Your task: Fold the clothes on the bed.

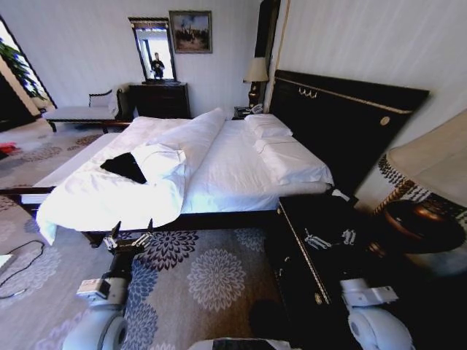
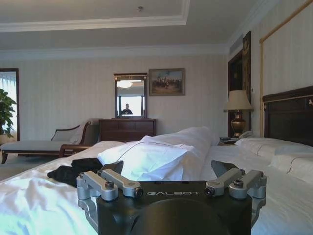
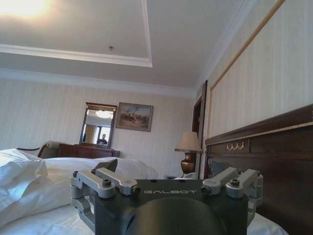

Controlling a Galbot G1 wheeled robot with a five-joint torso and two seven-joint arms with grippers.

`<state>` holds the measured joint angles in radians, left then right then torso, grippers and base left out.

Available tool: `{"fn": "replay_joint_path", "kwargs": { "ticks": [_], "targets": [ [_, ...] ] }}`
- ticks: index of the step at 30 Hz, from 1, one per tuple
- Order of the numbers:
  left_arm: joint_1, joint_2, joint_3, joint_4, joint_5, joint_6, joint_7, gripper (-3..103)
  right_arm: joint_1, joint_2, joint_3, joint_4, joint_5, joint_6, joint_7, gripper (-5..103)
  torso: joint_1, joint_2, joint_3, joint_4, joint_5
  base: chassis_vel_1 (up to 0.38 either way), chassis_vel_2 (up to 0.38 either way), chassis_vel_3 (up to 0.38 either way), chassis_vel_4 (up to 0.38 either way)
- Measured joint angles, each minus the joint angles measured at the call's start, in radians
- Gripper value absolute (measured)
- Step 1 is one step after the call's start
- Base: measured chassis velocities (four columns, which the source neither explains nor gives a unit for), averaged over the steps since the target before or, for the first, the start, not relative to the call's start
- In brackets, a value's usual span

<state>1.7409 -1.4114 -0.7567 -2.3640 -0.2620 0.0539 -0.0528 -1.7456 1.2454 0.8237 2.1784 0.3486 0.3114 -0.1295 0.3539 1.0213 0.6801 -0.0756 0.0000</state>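
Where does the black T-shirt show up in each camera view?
Head view: black T-shirt on the bed's near left part, beside the folded-back duvet.
Left wrist view: lower left, past the left pincer.
Right wrist view: not visible.
Shared landmark: wall mirror.

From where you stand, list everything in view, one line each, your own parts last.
T-shirt: one, black, crumpled on the bed's near left part beside the folded-back duvet.
Bed: one, white bedding, dark frame, ahead.
Duvet: one, white, bunched toward the foot.
Pillows: white, by the headboard.
Headboard: one, dark wood, on the right.
Chaise bench: one, pale, far left wall.
Dresser: one, dark, under the mirror.
Painting: one, beside the mirror.
Lamps: two, pale shades, one at each bedside.
Left gripper: open, above the carpet before the bed's edge.
Right gripper: open, over the dark nightstand.
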Motion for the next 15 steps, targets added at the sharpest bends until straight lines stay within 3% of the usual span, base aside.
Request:
{"fn": "replay_joint_path", "kwargs": {
  "ticks": [15],
  "targets": [
    [0.001, 0.001, 0.000, 0.001, 0.000, -0.002, 0.001, 100, 0.007, 0.003, 0.000, -0.011, 0.001, 0.003, 0.001, 100, 0.001, 0.000, 0.000, 0.0001, 0.0000, -0.141, 0.133, 0.132, -0.139]
  ]
}}
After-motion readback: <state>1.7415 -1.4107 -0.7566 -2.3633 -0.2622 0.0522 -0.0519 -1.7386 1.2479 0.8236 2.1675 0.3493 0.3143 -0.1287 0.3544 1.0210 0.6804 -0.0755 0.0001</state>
